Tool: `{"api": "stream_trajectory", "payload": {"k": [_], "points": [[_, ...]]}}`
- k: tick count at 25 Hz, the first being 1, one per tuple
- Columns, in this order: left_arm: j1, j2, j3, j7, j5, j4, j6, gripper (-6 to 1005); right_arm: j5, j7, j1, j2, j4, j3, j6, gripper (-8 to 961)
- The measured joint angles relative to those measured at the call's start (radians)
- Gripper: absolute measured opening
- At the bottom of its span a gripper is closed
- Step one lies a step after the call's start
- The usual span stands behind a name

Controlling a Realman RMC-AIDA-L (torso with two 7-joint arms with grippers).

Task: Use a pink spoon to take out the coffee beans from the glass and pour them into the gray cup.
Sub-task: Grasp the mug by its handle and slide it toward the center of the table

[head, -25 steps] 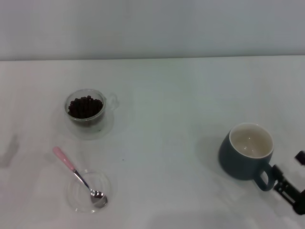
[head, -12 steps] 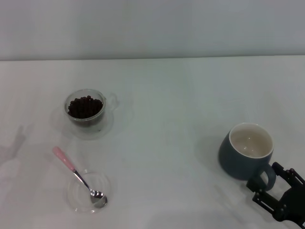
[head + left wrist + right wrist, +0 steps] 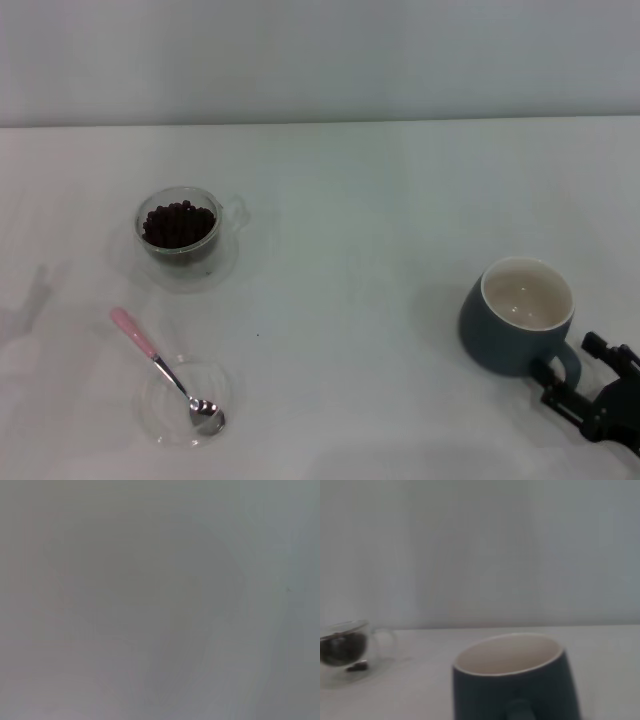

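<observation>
Nothing is scooped yet: the coffee beans [image 3: 179,224] fill the glass [image 3: 181,232] at far left, the pink spoon [image 3: 165,372] lies untouched on its clear saucer [image 3: 222,398] near left, the gray cup [image 3: 518,318] stands empty at right, and the right gripper [image 3: 590,400] sits by its handle, open.

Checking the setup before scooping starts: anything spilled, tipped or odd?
Nothing stands out. The glass stands upright with the coffee beans inside, the gray cup is upright and empty, and the pink spoon rests on a clear saucer.

no readable text, labels, brands, numbers, no signs anywhere
</observation>
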Motion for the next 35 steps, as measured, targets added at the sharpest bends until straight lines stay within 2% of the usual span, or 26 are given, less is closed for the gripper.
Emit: {"api": "stream_trajectory", "payload": {"k": [12, 21, 26, 35], "points": [[0.002, 0.000, 0.003, -0.002, 0.000, -0.002, -0.003, 888, 0.012, 0.042, 0.008, 0.000, -0.068, 0.083, 0.038, 847], [0.006, 0.000, 0.000, -0.003, 0.000, -0.001, -0.046, 888, 0.016, 0.065, 0.051, 0.002, -0.063, 0.118, 0.073, 824], [0.007, 0.000, 0.000, -0.005, 0.000, -0.002, -0.080, 887, 0.010, 0.067, 0.084, 0.007, -0.045, 0.110, 0.065, 594], [0.009, 0.000, 0.000, -0.005, -0.001, -0.001, -0.107, 887, -0.023, 0.068, 0.156, 0.009, -0.007, 0.101, 0.086, 278]]}}
